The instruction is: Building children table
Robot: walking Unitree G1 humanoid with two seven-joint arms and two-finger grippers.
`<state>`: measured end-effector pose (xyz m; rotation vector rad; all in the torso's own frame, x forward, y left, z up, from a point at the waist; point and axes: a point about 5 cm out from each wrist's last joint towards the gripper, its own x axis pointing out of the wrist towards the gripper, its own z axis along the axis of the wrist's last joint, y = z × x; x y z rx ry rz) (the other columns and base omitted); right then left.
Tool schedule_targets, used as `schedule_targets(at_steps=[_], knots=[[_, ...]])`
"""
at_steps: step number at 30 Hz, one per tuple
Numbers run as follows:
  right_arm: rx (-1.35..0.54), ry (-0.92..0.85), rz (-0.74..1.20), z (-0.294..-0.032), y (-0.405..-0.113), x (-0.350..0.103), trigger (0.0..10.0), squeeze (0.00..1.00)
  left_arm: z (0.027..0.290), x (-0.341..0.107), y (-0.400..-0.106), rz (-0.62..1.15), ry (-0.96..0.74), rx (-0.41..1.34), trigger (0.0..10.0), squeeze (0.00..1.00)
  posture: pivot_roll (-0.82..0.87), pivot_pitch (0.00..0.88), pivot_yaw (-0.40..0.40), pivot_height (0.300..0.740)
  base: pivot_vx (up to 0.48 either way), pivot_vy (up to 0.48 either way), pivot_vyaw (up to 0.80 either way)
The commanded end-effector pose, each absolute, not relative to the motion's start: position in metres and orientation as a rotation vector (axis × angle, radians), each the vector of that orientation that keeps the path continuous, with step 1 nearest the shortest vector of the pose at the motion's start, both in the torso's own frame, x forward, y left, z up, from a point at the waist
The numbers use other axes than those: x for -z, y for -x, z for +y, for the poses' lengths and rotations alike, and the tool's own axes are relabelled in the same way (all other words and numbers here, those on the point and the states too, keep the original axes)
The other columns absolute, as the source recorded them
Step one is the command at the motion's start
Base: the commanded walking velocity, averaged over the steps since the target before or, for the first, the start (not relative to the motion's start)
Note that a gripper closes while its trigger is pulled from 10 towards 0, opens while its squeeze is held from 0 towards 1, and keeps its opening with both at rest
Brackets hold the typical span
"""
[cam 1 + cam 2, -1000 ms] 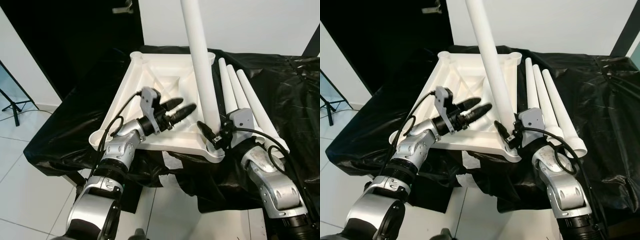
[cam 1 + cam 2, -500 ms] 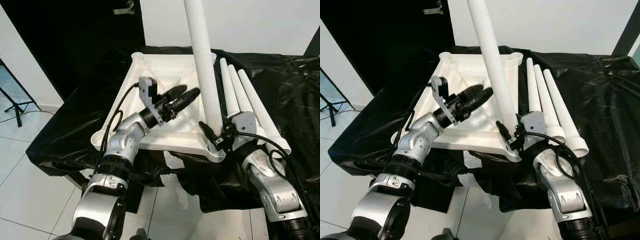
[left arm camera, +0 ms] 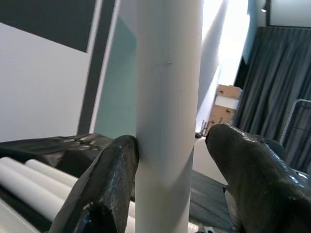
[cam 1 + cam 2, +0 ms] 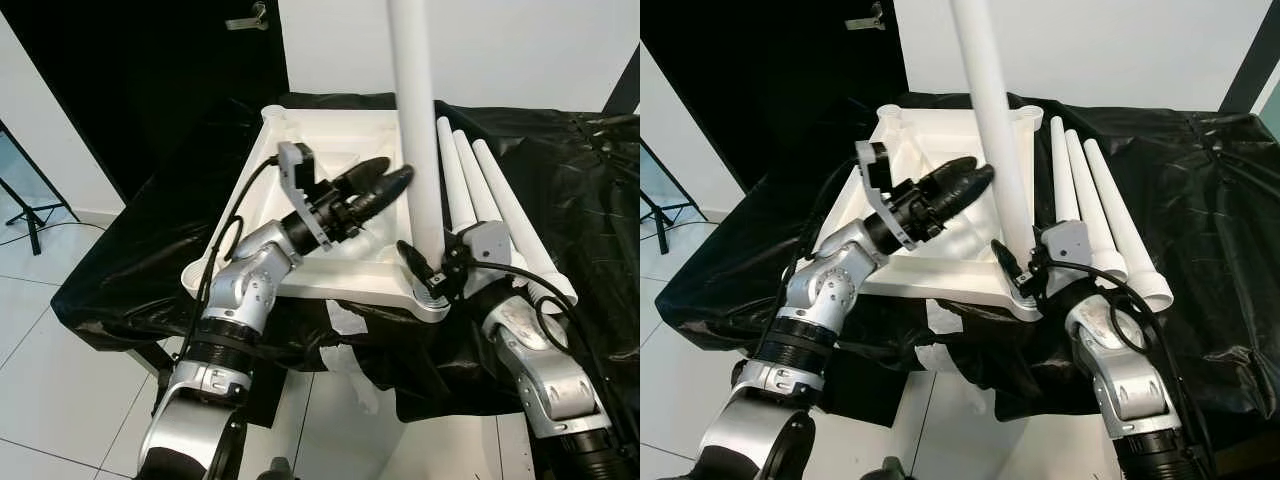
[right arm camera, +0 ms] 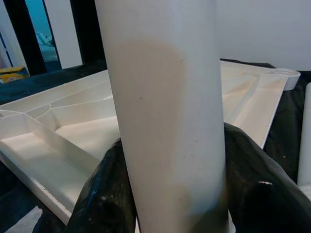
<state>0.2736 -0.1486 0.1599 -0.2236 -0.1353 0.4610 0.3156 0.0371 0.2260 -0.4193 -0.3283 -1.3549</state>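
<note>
The white tabletop [image 4: 300, 150] lies upside down on a black-draped table. One white table leg [image 4: 420, 130] stands nearly upright in the socket at its near right corner [image 4: 432, 300]. My right gripper [image 4: 425, 270] is shut on the foot of that leg, and both pads press it in the right wrist view [image 5: 170, 160]. My left gripper [image 4: 398, 172] is open and reaches across the tabletop towards the leg higher up. In the left wrist view the leg is still just beyond its fingertips [image 3: 112, 174], in line with the gap between them. Three spare legs [image 4: 490, 200] lie side by side to the right.
Black cloth [image 4: 560, 170] covers the work table and hangs over its near edge. A dark doorway [image 4: 150, 70] is at the back left and a white wall behind. A tripod foot [image 4: 25, 210] stands on the tiled floor at the left.
My left gripper rose off the tabletop and swung right until its fingertips are just short of the leg. The leg went from leaning left to nearly upright. The right gripper kept its hold.
</note>
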Motion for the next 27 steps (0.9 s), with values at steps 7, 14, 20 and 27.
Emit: schedule_targets(at_steps=[7,14,20,27], knots=[[-0.48,0.256,-0.055,-0.148,-0.274,-0.146,10.0,0.0,0.021,-0.233,-0.296,-0.379,0.291,1.631,10.0,0.0,0.1,0.0,0.043,0.74,0.0,0.0,0.0],[-0.492,0.278,-0.051,-0.146,-0.272,-0.144,10.0,0.0,0.008,-0.236,-0.298,-0.376,0.27,1.58,10.0,0.0,0.09,0.0,0.046,0.74,0.0,0.0,0.0],[-0.491,0.282,-0.051,-0.146,-0.272,-0.144,10.0,0.0,0.003,-0.239,-0.301,-0.379,0.272,1.541,4.8,0.0,0.09,0.0,0.047,0.74,0.0,0.0,0.0],[-0.488,0.297,-0.056,-0.147,-0.271,-0.144,10.0,0.0,0.0,-0.239,-0.303,-0.36,0.28,1.495,0.0,0.0,0.09,0.0,0.049,0.74,0.0,0.0,0.0]])
